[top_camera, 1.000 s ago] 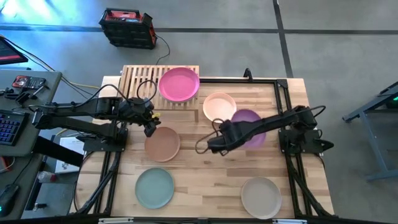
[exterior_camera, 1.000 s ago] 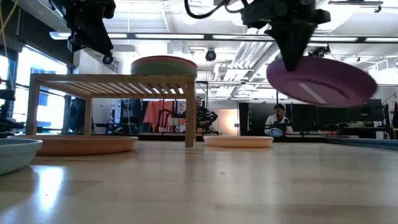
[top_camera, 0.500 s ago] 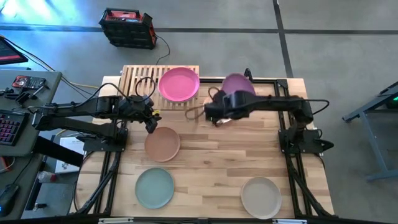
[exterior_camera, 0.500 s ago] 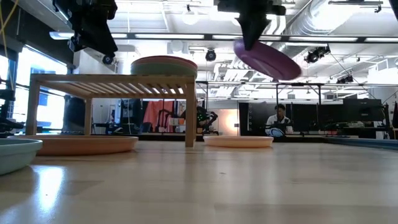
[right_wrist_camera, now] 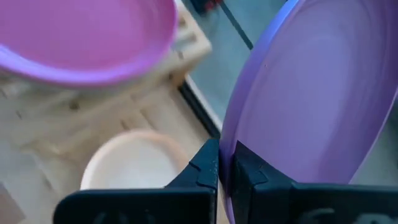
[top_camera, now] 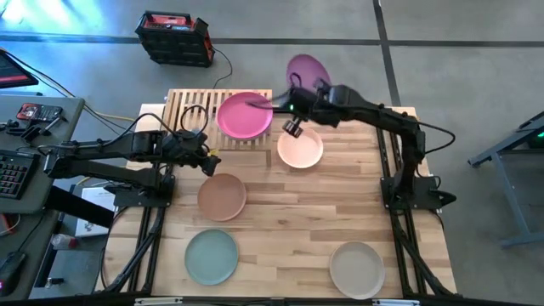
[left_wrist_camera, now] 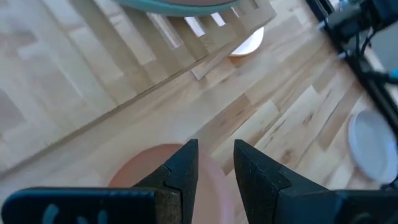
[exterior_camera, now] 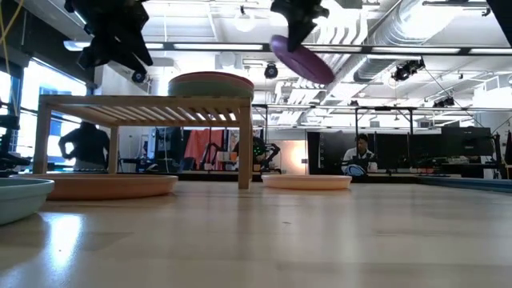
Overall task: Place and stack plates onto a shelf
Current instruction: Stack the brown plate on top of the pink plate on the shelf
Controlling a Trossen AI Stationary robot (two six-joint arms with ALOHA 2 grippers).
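Note:
My right gripper [top_camera: 296,95] is shut on the purple plate [top_camera: 306,70] and holds it high in the air past the shelf's right end, near the table's far edge. The slatted wooden shelf [top_camera: 189,112] carries a stack of plates with a pink one [top_camera: 245,115] on top. The peach plate [top_camera: 300,146], brown plate [top_camera: 222,196], sage green plate [top_camera: 211,257] and beige plate [top_camera: 357,269] lie flat on the table. My left gripper [left_wrist_camera: 216,167] is open and hovers above the brown plate's far rim [left_wrist_camera: 149,163], just in front of the shelf. My right gripper pinches the purple plate's rim [right_wrist_camera: 227,149] between its two fingers [right_wrist_camera: 208,167], one on each face. The fingers come from above and the near side. The plate [exterior_camera: 301,59] is lifted clear and tilted, sloping down away from the gripper.
The shelf's left half [top_camera: 183,106] shows bare slats. A black frame rail [top_camera: 340,109] runs along the table's far edge under the right arm. Bare tabletop lies in the middle [top_camera: 289,221]. People stand in the room beyond the table [exterior_camera: 356,156].
My right gripper has carried the purple plate from above the table's middle right up and toward the far edge, ending beside the shelf's right end. My left gripper has drawn back a little toward the shelf.

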